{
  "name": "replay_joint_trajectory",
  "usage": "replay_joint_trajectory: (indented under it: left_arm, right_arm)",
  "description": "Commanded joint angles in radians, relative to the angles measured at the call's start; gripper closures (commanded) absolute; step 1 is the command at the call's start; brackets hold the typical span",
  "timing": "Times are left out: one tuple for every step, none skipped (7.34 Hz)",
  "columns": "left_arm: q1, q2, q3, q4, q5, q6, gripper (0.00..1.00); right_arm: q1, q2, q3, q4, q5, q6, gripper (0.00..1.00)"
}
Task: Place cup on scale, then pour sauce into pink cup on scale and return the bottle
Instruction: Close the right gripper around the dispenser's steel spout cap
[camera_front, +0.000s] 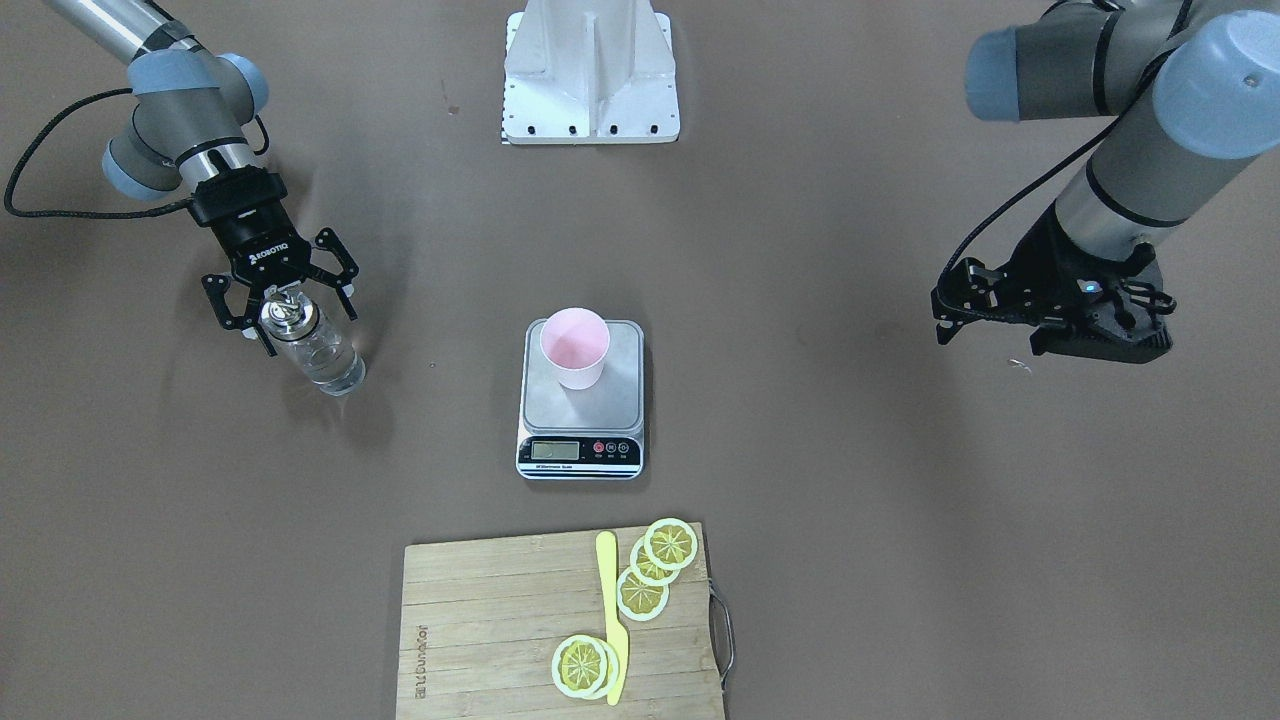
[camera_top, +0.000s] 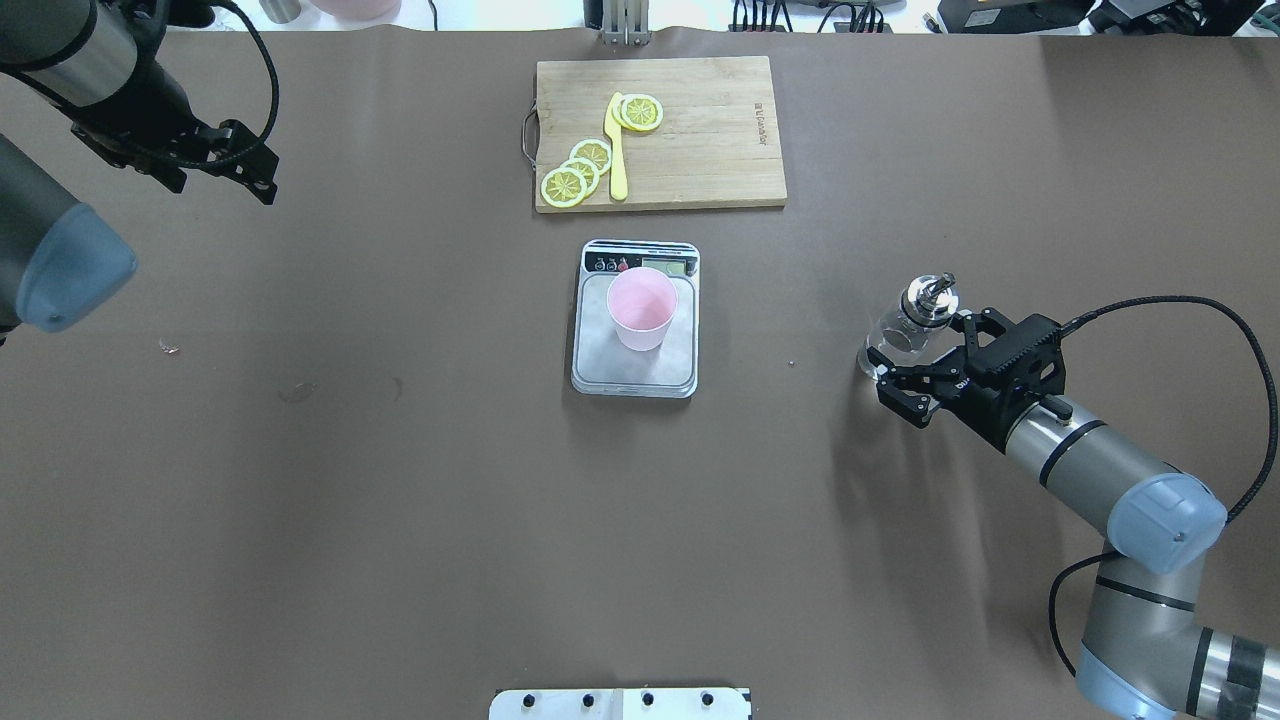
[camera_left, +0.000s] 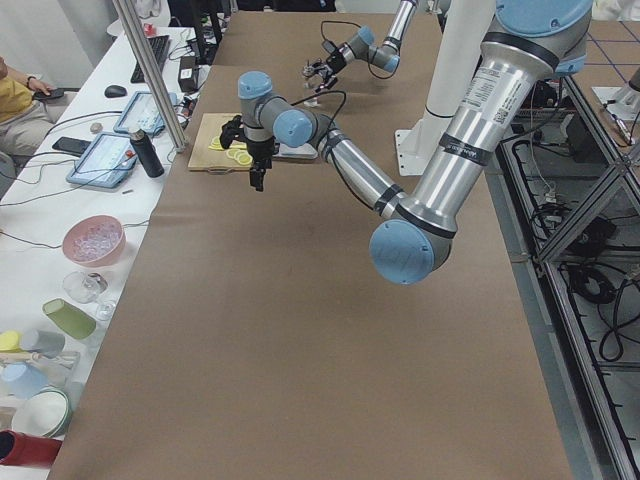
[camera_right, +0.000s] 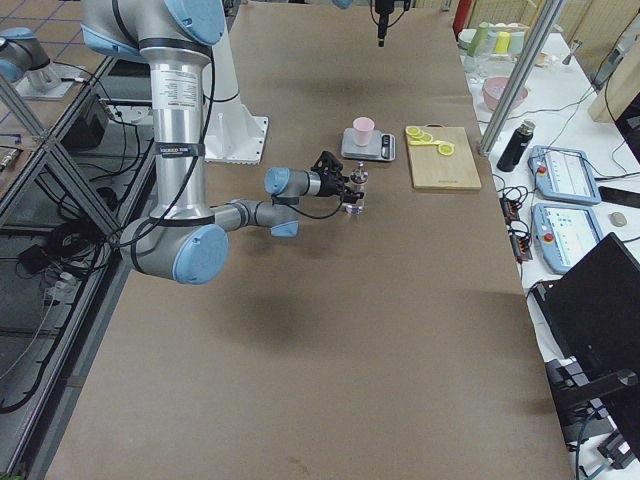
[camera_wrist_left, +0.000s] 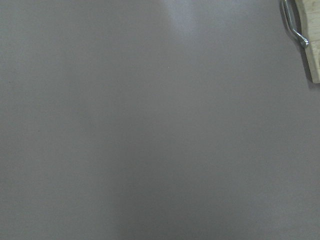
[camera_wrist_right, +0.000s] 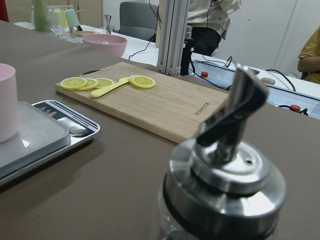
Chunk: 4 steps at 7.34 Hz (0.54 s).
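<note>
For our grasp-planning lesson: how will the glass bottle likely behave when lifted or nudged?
The bottle is clear glass, so probably smooth, rather slippery between metal fingers, and breakable if dropped. Its heavy-looking metal spout sits high on a narrow body, so a push near the top may tip it. It is rigid, so it should not deform when squeezed.

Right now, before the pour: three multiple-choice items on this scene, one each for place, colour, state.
1. Where is the cup? A) on a tray B) on the scale C) on a plate
2. Colour of the knife on the cutting board? A) black B) yellow C) red
3. The right gripper is: A) open around the standing bottle B) shut on the cup C) lifting the bottle over the scale
1 B: it stands on the steel platform. 2 B: plainly yellow. 3 A: it straddles the bottle, jaws apart.
</note>
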<state>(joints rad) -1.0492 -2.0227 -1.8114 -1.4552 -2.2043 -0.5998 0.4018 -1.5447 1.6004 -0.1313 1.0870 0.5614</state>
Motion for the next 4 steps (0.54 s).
replay_joint_trajectory:
  left_arm:
    - [0.000,-0.001,0.003,0.000,0.000,0.000,0.02]
    - [0.000,-0.001,0.003,-0.001,0.000,0.000,0.02]
    - [0.000,-0.001,0.003,-0.001,0.000,0.000,0.02]
    - [0.000,-0.001,0.003,-0.001,0.000,0.000,0.02]
  right_arm:
    - [0.002,-0.005,-0.002,0.007,0.002,0.000,0.03]
    - [0.005,-0.005,-0.004,0.007,0.002,0.000,0.03]
    - [0.005,0.000,-0.014,0.006,0.001,0.002,0.03]
    - [0.005,0.012,-0.039,0.007,-0.001,0.012,0.04]
